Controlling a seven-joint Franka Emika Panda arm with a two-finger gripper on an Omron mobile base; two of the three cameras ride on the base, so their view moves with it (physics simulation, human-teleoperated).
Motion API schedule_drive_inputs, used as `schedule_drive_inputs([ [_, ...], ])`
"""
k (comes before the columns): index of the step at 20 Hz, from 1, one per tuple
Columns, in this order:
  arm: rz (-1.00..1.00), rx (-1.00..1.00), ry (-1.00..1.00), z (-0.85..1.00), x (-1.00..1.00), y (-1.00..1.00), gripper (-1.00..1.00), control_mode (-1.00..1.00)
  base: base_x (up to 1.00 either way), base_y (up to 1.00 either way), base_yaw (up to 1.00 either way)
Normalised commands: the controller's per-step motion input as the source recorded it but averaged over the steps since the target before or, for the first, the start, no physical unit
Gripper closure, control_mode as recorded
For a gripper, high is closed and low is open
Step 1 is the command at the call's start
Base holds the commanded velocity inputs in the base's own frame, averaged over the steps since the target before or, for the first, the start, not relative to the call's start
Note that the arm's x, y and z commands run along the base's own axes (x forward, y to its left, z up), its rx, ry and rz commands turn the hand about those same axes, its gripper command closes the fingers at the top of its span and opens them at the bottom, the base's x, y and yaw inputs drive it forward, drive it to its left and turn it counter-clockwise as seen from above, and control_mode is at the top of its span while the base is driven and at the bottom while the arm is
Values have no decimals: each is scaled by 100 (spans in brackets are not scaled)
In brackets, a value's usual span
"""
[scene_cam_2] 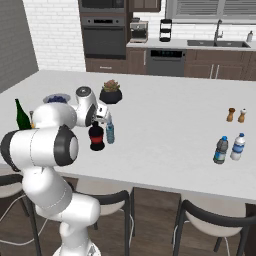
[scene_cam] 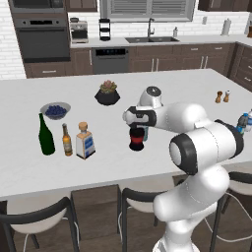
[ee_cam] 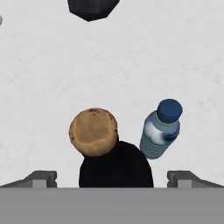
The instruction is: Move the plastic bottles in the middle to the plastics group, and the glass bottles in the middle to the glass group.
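Gripper (ee_cam: 112, 177) wide open, holding nothing, above dark bottle (ee_cam: 114, 164) with cork top; small water bottle (ee_cam: 160, 129) just beside it on white worktop (ee_cam: 175, 52).

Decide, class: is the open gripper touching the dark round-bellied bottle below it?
Apart. In the hand view the gripper has its fingertips spread wide on either side of the dark bottle, with white counter showing in both gaps.
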Motion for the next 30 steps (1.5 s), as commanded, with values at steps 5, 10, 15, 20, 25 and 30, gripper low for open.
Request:
schedule_drive_inputs([
  [5,5,0,0,-3,6,0,-100,-100,0,0,0],
  [10,7,0,0,-2,5,0,-100,-100,0,0,0],
  [15,6,0,0,-1,1,0,-100,-100,0,0,0],
  [20,5,0,0,-8,5,0,-100,-100,0,0,0],
  [25,4,0,0,-12,7,0,-100,-100,0,0,0],
  [30,2,0,0,-4,18,0,-100,-100,0,0,0],
])
